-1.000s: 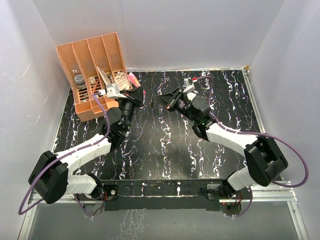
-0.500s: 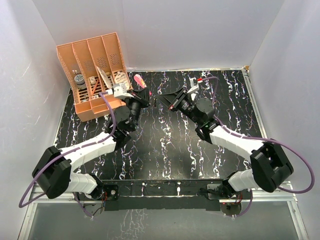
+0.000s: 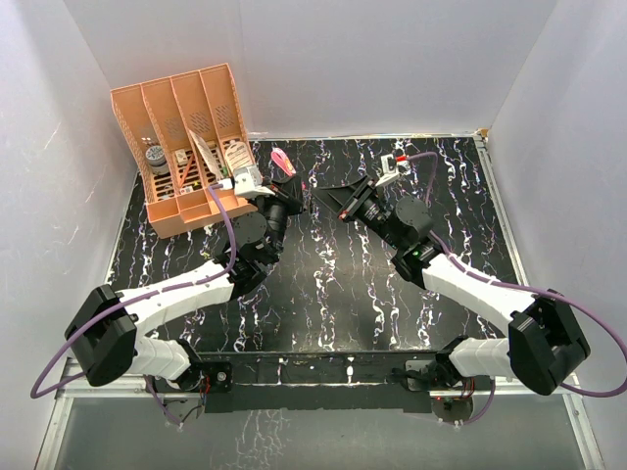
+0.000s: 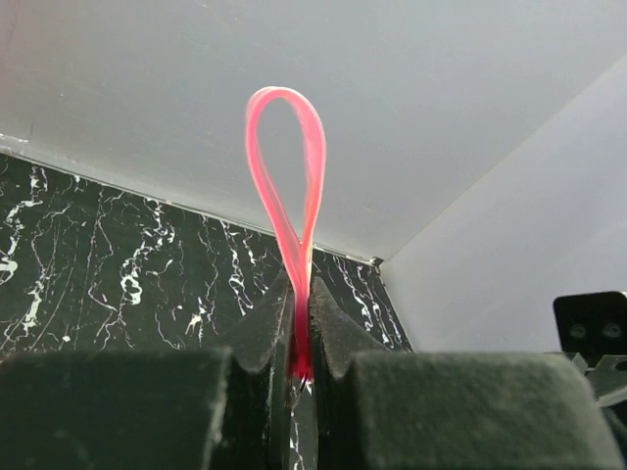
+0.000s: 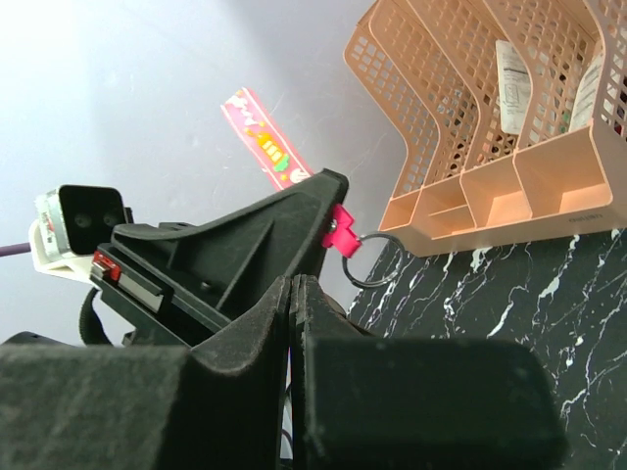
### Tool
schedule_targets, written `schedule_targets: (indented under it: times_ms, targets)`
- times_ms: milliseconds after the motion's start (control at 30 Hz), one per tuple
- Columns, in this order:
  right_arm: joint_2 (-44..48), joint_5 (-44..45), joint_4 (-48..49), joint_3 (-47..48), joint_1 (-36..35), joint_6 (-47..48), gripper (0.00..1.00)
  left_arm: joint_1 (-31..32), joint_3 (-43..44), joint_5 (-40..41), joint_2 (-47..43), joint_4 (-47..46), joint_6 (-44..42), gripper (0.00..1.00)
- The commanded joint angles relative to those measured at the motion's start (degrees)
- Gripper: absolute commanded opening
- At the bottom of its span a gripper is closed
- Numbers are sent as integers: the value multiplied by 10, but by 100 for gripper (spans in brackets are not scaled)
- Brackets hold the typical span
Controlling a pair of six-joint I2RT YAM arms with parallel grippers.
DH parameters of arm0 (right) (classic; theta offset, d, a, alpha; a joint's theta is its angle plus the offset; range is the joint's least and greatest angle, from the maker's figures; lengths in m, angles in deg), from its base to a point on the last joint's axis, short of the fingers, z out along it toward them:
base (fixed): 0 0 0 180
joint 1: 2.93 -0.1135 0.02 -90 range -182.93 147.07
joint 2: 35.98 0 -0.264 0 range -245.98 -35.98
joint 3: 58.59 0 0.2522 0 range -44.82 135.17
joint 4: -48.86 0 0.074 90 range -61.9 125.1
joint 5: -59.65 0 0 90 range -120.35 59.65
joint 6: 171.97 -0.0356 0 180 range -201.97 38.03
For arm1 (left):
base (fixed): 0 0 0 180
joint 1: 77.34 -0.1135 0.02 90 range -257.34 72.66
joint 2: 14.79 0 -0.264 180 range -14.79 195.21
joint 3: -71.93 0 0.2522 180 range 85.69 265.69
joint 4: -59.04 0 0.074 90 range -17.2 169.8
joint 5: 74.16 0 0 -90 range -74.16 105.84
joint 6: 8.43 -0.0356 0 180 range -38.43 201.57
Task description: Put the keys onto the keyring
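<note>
The keyring is a magenta-pink strap [image 3: 281, 158] with a small round ring [image 5: 370, 261] on a pink clip. My left gripper [image 3: 291, 194] is shut on the strap's lower part. The loop [image 4: 289, 166] stands up above the pads [image 4: 274, 323], and the ring hangs free on the other side. My right gripper [image 3: 319, 195] faces it, tips close and just right of the ring. Its jaws [image 5: 294, 284] are shut on a thin flat piece seen edge-on, the key [image 5: 297, 304]. The key is too small to make out in the top view.
An orange mesh desk organiser [image 3: 186, 147] with small items in its slots stands at the back left, also in the right wrist view [image 5: 509, 147]. Both grippers hover above the black marbled table [image 3: 323, 284]. White walls enclose the back and sides.
My left gripper has moved right with the strap, away from the organiser. My right gripper has shifted right a little. The two tips stay close together.
</note>
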Motion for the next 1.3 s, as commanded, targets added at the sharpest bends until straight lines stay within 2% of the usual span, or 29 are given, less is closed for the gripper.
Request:
schedule_targets:
  times_ms: [0, 1267]
  targets:
    - [8, 2, 19, -12, -2, -12, 0, 7, -8, 23, -14, -37, -14, 0]
    - [-45, -26, 78, -18, -2, -65, 0, 7, -9, -9, -1, -48, 4, 0]
